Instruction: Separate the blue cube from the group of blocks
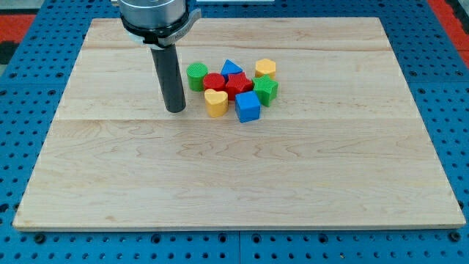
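The blue cube (248, 106) sits at the bottom right of a tight group of blocks above the board's middle. It touches a red star block (237, 85) and a green block (266, 91) above it. A yellow heart block (215, 103) lies just to its left. The group also holds a green cylinder (196, 75), a red cylinder (213, 82), a blue triangle block (231, 68) and a yellow block (265, 68). My tip (175, 110) rests on the board to the left of the group, a short gap from the yellow heart.
The wooden board (234, 176) lies on a blue perforated table (454, 88). The arm's dark mount (154, 18) hangs over the board's top edge at the left.
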{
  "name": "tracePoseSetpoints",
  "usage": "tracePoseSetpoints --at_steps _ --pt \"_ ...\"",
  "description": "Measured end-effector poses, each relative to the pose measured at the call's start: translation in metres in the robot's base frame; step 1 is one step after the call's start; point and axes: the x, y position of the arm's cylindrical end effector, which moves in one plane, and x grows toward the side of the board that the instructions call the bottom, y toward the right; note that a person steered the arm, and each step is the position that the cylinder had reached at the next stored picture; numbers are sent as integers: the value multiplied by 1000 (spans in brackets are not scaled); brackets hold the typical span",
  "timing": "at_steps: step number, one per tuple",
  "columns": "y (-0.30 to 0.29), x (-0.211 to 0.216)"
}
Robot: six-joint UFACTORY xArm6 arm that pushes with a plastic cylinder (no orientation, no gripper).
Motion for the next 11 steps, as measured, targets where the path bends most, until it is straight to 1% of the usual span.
tracePoseSetpoints --at_steps 1,2,3,4,5,7,8,9,10,11 --pt "12 30" --pt "57 52" --pt "126 41" --pt "196 6" --pt "177 -12" --pt "98 -9" --pt "82 -4" --pt "89 16" --pt "106 44" --pt "108 79"
